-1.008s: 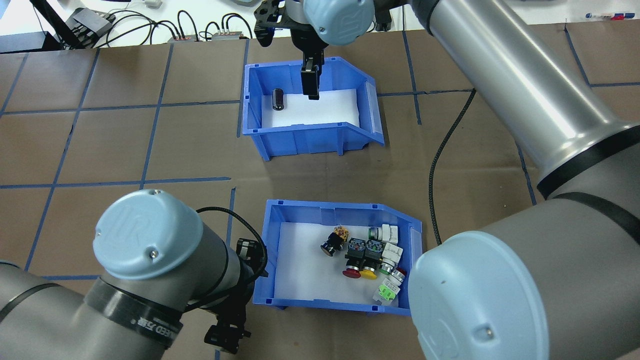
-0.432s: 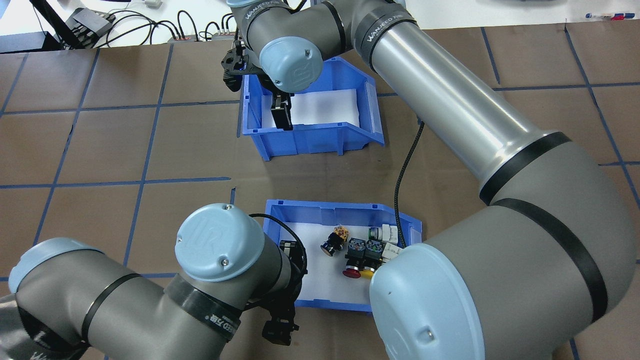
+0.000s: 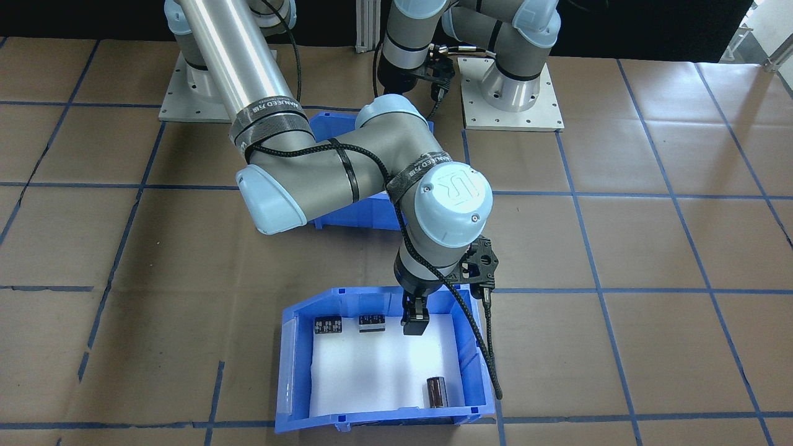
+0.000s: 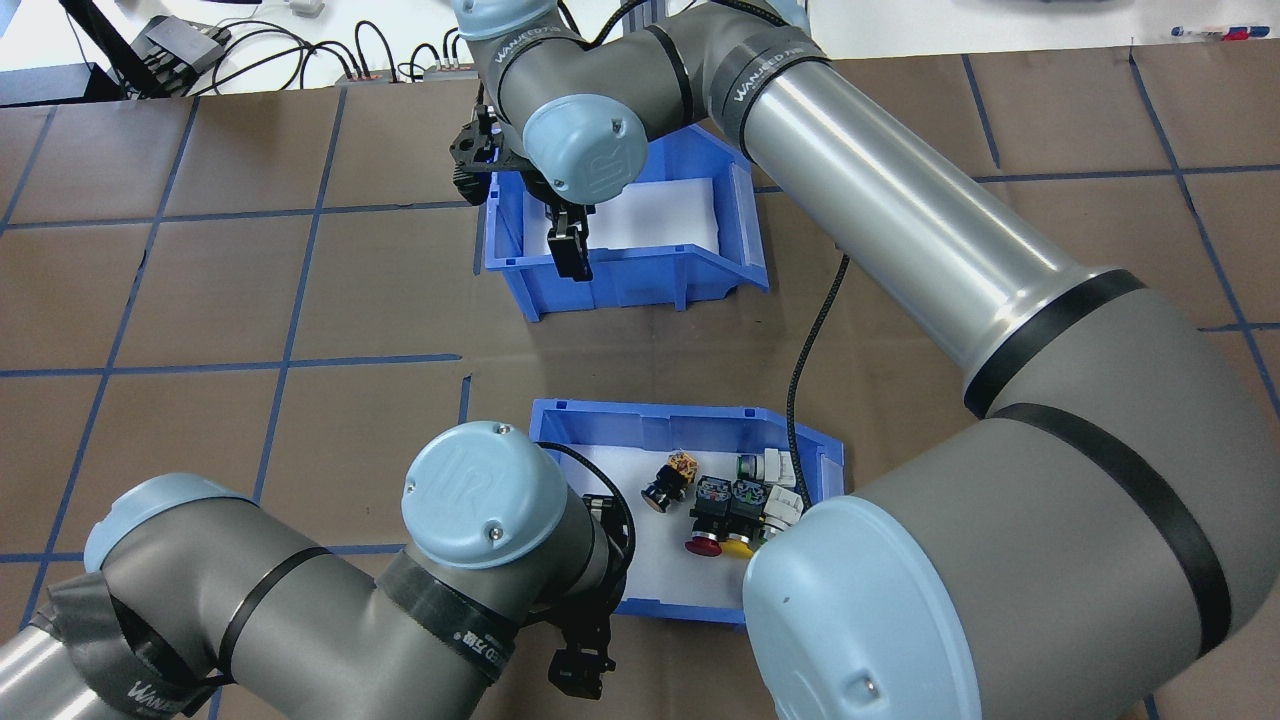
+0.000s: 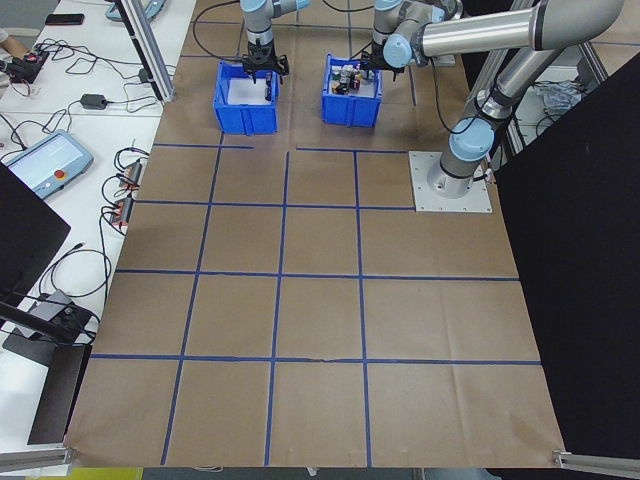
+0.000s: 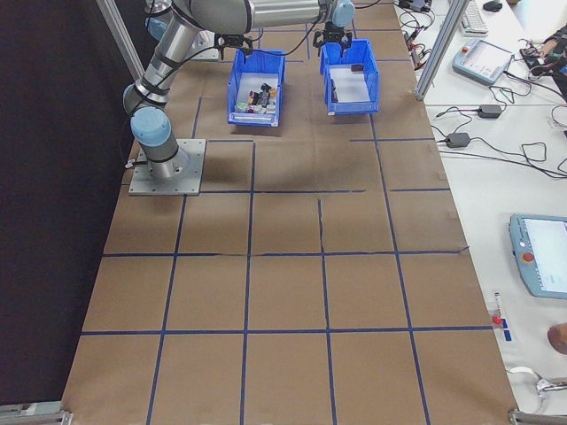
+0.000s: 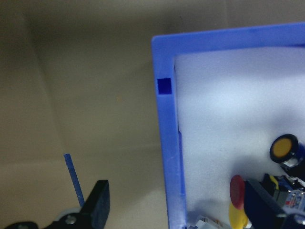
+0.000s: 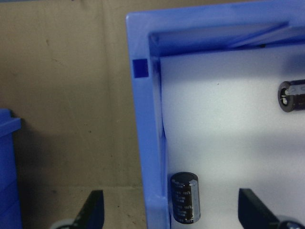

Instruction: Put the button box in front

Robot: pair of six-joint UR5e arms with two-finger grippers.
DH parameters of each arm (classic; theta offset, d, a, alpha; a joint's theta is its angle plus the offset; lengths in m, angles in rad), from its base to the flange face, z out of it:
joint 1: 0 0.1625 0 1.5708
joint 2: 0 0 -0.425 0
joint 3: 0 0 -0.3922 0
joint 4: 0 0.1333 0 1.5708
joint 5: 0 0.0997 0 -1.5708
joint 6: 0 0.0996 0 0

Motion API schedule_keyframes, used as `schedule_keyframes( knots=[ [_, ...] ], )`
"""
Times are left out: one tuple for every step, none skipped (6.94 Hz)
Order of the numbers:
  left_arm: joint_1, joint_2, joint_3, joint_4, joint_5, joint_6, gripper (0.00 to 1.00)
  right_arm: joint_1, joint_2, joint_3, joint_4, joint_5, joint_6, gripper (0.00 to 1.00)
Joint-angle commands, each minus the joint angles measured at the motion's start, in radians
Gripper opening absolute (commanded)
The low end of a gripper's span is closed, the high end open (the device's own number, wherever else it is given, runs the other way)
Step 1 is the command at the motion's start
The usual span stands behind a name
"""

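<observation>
The button box [image 4: 650, 412] is a blue bin with a white floor, on the table's near side in the overhead view. Red, yellow, black, green and white push-buttons [image 4: 735, 500] lie at its right. My left gripper [image 4: 580, 670] is at the box's near-left corner. In the left wrist view the left gripper [image 7: 178, 205] is open, one finger [image 7: 97, 200] outside the blue wall [image 7: 167, 143] and one inside. My right gripper [image 4: 570, 250] is open astride the near wall of the far blue bin [image 4: 640, 275], as the right wrist view shows [image 8: 174, 210].
The far bin [image 3: 291, 371] holds three dark cylinders, two [image 3: 437, 391] near my right gripper's side and one [image 3: 350, 323] at the opposite wall. A black cable [image 4: 815, 330] hangs between the bins. Brown table paper with blue tape lines surrounds both bins.
My right gripper went from the middle of the far bin to its near wall. My left arm swung right, bringing its gripper to the button box's near wall.
</observation>
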Motion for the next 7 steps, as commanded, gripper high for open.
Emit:
schedule_keyframes(
  knots=[
    [-0.007,-0.042,-0.003,0.035,-0.002,-0.008,0.99,0.0,-0.003,0.053,-0.024,0.001,0.014,1.0],
    [-0.008,-0.05,-0.023,0.036,-0.002,-0.011,0.99,0.0,-0.002,0.071,-0.027,0.003,0.026,1.0],
    [-0.009,-0.057,-0.042,0.043,-0.005,-0.013,0.99,0.0,-0.002,0.088,-0.036,0.004,0.039,0.95],
    [-0.009,-0.068,-0.043,0.048,-0.006,-0.011,0.99,0.0,0.004,0.09,-0.063,0.003,0.04,0.8],
    [-0.009,-0.08,-0.045,0.072,-0.008,-0.01,0.96,0.0,0.006,0.088,-0.068,0.001,0.034,0.63],
    [-0.009,-0.083,-0.045,0.074,-0.008,-0.008,0.85,0.0,0.006,0.087,-0.068,0.001,0.033,0.41],
    [-0.009,-0.091,-0.045,0.083,-0.008,-0.004,0.79,0.0,0.0,0.081,-0.068,0.0,0.027,0.23]
  ],
)
